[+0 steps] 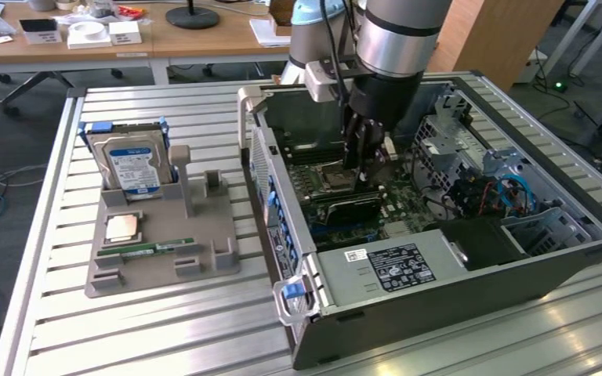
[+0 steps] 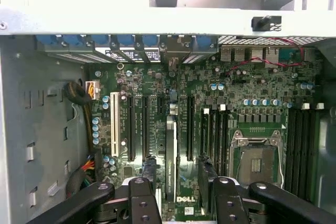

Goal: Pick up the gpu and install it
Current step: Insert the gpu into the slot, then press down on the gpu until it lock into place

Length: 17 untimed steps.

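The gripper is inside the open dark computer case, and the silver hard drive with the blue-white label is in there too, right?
Not quite. In the exterior view the silver hard drive stands in the grey holder outside the case; the gripper is inside it.

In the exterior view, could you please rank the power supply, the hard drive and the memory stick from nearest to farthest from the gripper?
1. Power supply, inside the case, just beyond the gripper.
2. Hard drive, upright in the stand on the view's left.
3. Memory stick, flat at the stand's front.

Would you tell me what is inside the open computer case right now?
Inside the computer case lie the motherboard, a GPU card standing in a slot, and the open gripper above it. The power supply hides what lies beneath.
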Each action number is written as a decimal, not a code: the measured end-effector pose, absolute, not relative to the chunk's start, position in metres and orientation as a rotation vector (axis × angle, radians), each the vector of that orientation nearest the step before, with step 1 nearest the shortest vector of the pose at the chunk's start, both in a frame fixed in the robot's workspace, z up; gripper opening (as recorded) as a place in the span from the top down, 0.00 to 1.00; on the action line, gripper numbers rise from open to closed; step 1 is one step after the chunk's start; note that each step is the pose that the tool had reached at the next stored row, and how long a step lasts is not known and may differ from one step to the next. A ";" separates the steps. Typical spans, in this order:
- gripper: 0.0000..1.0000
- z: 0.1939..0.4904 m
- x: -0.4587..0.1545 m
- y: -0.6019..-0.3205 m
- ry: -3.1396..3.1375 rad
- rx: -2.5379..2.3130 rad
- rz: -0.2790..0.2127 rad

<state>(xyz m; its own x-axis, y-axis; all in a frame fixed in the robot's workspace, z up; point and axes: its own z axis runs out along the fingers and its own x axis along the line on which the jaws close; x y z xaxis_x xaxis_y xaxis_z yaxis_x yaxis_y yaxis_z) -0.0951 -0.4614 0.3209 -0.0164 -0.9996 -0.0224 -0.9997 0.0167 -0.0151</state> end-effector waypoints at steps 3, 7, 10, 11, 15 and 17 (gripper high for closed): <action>0.55 0.323 -0.095 -0.461 2.220 -2.184 0.007; 0.55 0.325 -0.095 -0.461 2.221 -2.184 0.007; 0.55 0.326 -0.095 -0.461 2.220 -2.184 0.007; 0.55 0.326 -0.095 -0.461 2.221 -2.184 0.007; 0.55 0.326 -0.095 -0.461 2.221 -2.184 0.007; 0.55 0.326 -0.095 -0.461 2.220 -2.184 0.007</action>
<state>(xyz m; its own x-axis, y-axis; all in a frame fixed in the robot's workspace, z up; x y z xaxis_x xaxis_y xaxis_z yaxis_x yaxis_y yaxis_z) -0.0951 -0.4614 0.3260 -0.0164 -0.9996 -0.0225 -0.9997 0.0167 -0.0157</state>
